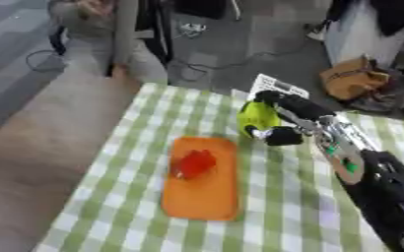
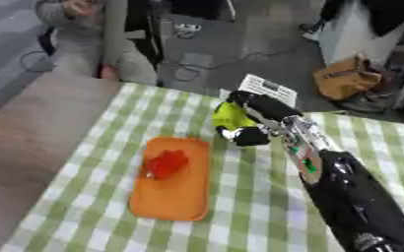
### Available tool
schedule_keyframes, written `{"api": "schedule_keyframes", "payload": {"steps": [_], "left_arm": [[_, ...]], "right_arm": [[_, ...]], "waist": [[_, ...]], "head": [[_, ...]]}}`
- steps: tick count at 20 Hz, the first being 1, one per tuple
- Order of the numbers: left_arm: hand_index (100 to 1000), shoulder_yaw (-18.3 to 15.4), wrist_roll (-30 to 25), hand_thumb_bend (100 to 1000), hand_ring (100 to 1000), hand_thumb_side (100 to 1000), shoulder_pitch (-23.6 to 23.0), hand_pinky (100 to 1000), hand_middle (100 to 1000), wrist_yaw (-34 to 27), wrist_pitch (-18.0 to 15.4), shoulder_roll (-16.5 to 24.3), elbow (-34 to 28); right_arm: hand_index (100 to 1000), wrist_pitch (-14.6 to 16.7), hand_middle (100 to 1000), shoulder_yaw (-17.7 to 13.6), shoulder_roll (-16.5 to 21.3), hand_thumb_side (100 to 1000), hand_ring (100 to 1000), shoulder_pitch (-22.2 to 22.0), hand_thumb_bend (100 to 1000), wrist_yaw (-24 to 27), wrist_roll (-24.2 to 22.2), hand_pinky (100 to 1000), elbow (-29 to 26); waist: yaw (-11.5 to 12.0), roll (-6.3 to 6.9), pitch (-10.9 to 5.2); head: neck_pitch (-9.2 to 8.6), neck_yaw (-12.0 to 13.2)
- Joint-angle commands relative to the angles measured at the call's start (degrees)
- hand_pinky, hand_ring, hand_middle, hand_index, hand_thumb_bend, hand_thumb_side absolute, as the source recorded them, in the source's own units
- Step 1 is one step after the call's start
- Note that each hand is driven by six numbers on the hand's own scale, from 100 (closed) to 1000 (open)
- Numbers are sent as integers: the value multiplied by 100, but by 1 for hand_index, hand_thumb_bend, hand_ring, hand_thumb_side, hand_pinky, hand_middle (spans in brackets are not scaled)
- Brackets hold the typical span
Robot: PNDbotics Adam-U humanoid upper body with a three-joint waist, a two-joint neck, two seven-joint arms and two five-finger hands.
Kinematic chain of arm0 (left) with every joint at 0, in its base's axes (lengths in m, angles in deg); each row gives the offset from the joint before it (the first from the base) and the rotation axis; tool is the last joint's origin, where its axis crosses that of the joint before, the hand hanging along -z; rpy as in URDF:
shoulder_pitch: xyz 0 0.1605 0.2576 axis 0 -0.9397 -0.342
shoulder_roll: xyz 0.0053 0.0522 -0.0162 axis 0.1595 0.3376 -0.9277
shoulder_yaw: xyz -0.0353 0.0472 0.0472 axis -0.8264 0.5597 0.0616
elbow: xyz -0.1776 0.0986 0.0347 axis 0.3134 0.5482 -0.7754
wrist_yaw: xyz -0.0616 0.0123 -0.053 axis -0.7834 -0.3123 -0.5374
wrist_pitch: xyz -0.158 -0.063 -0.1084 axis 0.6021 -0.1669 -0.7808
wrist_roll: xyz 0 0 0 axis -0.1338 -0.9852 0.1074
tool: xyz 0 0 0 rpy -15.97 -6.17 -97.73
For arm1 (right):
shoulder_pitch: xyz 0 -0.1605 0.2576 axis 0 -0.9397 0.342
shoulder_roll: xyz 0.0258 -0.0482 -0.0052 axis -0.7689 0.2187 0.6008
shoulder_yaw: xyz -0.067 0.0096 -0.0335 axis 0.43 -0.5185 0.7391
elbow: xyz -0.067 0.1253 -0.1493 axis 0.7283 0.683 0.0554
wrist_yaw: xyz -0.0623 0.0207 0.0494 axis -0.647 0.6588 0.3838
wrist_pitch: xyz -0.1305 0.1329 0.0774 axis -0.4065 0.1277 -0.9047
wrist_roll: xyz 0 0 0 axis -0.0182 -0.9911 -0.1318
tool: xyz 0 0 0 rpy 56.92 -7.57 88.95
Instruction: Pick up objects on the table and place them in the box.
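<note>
Your right hand [image 1: 279, 133] has its fingers curled round the yellow-green object [image 1: 257, 118]; it may slip before reaching the orange tray [image 1: 201, 197].

Worktop [image 1: 300, 216] covered by a green-and-white checked cloth, orange tray [image 1: 204, 197] laid flat near its middle, red object [image 1: 193, 163] set on the tray's far half, white slotted basket [image 1: 279, 86] seen at the far edge
</note>
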Motion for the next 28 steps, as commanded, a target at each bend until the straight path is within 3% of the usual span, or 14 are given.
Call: {"api": "schedule_keyframes", "payload": {"steps": [1, 3, 4, 6, 13, 15, 16, 17, 20, 21, 24, 25, 28], "left_arm": [[788, -13, -15, 100, 705, 947, 100, 312, 814, -32, -13, 57, -117], [789, -13, -17, 100, 705, 947, 113, 310, 814, -39, -18, 57, -117], [789, -13, -18, 100, 705, 948, 118, 308, 815, -43, -20, 58, -117], [789, -13, -21, 100, 705, 949, 127, 307, 815, -52, -22, 59, -117], [789, -13, -32, 100, 705, 950, 150, 301, 816, -73, -25, 66, -117], [789, -11, -36, 100, 705, 951, 159, 300, 816, -78, -27, 66, -117], [789, -10, -38, 100, 705, 951, 162, 300, 816, -81, -28, 64, -117], [789, -9, -41, 100, 705, 951, 165, 300, 816, -84, -28, 63, -117], [790, -6, -47, 100, 705, 951, 171, 301, 816, -91, -28, 62, -117], [790, -4, -49, 100, 705, 951, 172, 301, 816, -92, -28, 62, -117], [790, -1, -55, 100, 706, 951, 174, 301, 816, -96, -29, 61, -117], [790, -1, -55, 100, 704, 951, 174, 301, 816, -97, -28, 60, -117], [790, 0, -55, 100, 704, 951, 174, 302, 816, -100, -29, 57, -117]], "right_arm": [[984, 9, 967, -30, 144, 690, 946, 73, 404, -76, 95, 841, -22], [988, 20, 969, -32, 143, 714, 944, 64, 422, -57, 76, 831, 24], [996, 21, 974, -32, 145, 720, 948, 59, 514, -47, 45, 823, 58], [1000, -1, 978, -38, 157, 719, 958, 57, 560, -55, -65, 822, 141], [1000, -143, 994, -90, 204, 724, 977, 42, 610, -182, -258, 822, 277], [997, -170, 977, -93, 212, 710, 933, 20, 616, -183, -332, 766, 306], [980, -186, 957, -94, 212, 676, 883, 11, 609, -185, -362, 696, 317], [980, -200, 957, -95, 211, 676, 883, 4, 609, -185, -382, 696, 322], [876, -241, 844, -103, 208, 508, 678, -14, 545, -182, -342, 446, 309], [876, -256, 844, -108, 206, 508, 678, -20, 545, -173, -302, 446, 306], [805, -277, 786, -105, 205, 382, 580, -40, 506, -155, -181, 335, 307], [790, -281, 764, -102, 203, 292, 551, -51, 480, -159, -140, 301, 310], [734, -279, 719, -95, 193, 150, 502, -74, 435, -192, -14, 250, 311]], "waist": [[17, -18, -14], [45, -10, 24], [55, -5, 44], [72, 4, 82], [99, 21, 198], [105, 25, 230], [108, 27, 239], [110, 29, 245], [106, 39, 258], [105, 41, 260], [102, 44, 260], [101, 44, 258], [97, 42, 255]], "head": [[-87, -6], [-116, -3], [-132, -4], [-164, -8], [-246, -9], [-263, -5], [-268, -4], [-272, -2], [-286, -1], [-294, -5], [-304, -4], [-309, -4], [-317, -8]]}}
